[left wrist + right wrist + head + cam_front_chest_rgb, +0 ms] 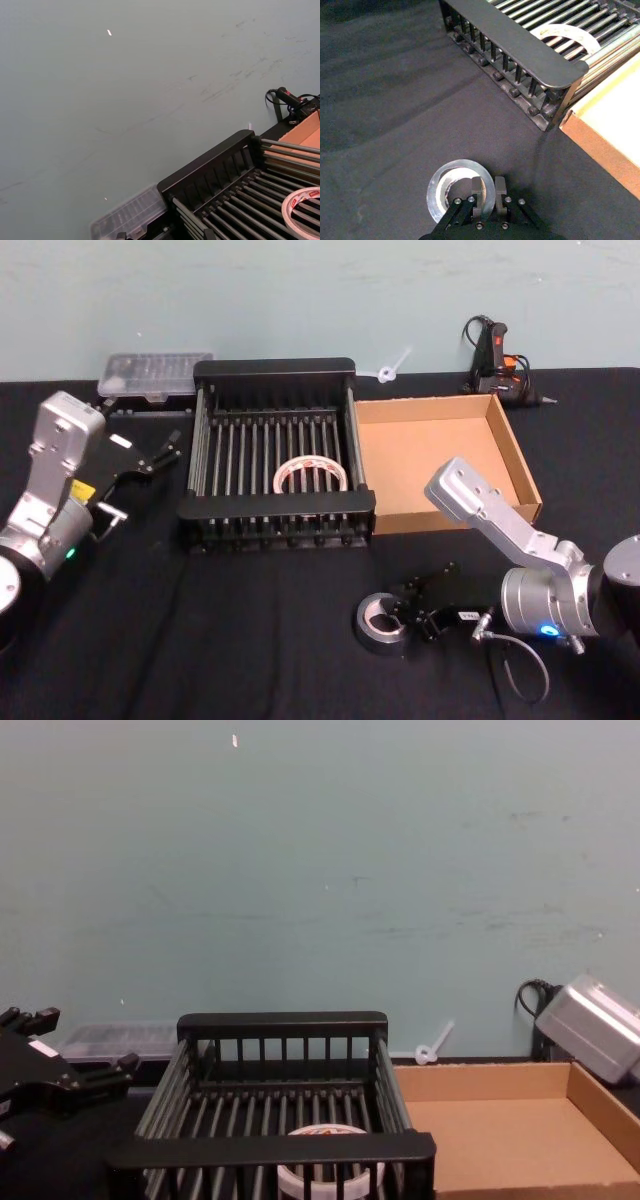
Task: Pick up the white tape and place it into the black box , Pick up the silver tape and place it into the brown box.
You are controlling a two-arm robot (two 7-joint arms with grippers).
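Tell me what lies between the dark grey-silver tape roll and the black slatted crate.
Only bare black tablecloth separates the silver tape, pinched by the right gripper, from the black slatted crate, as the right wrist view shows.

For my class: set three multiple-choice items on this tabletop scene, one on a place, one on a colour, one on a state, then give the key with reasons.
1. Where is the white tape?
A. in the black box
B. in the brown box
C. on the cloth

2. What colour is the table cloth?
A. white
B. black
C. green

3. The right tool is
A. wide open above the crate
B. shut on the silver tape
C. holding the white roll

Key: A, it lies on the crate's bars; B, the cloth is black; B, its fingers pinch the roll's wall.
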